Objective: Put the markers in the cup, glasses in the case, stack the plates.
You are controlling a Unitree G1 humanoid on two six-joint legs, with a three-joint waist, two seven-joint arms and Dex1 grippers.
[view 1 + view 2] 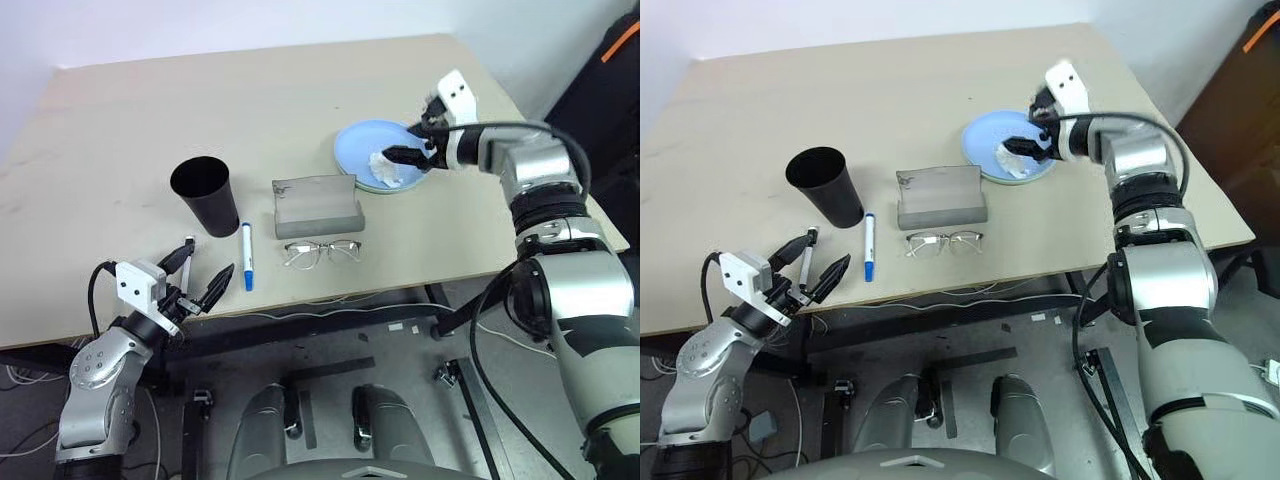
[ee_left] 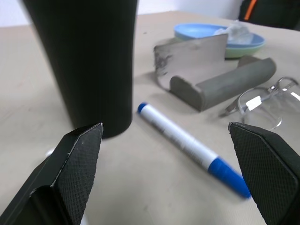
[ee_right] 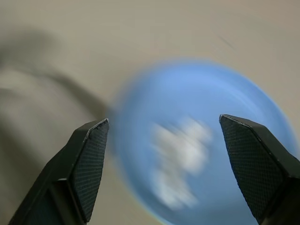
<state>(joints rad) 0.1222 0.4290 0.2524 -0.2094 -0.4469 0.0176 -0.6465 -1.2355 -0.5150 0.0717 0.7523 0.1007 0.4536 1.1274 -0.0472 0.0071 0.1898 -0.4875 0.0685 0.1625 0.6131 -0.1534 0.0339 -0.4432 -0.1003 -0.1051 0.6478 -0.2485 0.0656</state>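
Since the pale green round plate (image 2: 243, 49) sits mostly hidden under the light blue one (image 1: 365, 140) at upper right, only its edge peeks out; crumpled white tissue (image 1: 385, 168) lies inside, right gripper (image 1: 418, 140) spread empty above, left gripper (image 1: 203, 271) released at lower left.

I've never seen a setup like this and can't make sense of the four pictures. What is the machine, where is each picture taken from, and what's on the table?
It is a humanoid robot with two arms, each ending in a two-fingered claw. Two pictures come from cameras in its head, looking down over the table; the other two come from cameras on its wrists, looking out between the black fingers. On the table stand a black cup, an open grey case, glasses and a blue-capped marker. A blue plate sits on a green plate, with a white tissue in it. The right claw hangs open over that plate, holding nothing. The left claw is open too, near the table's front edge.
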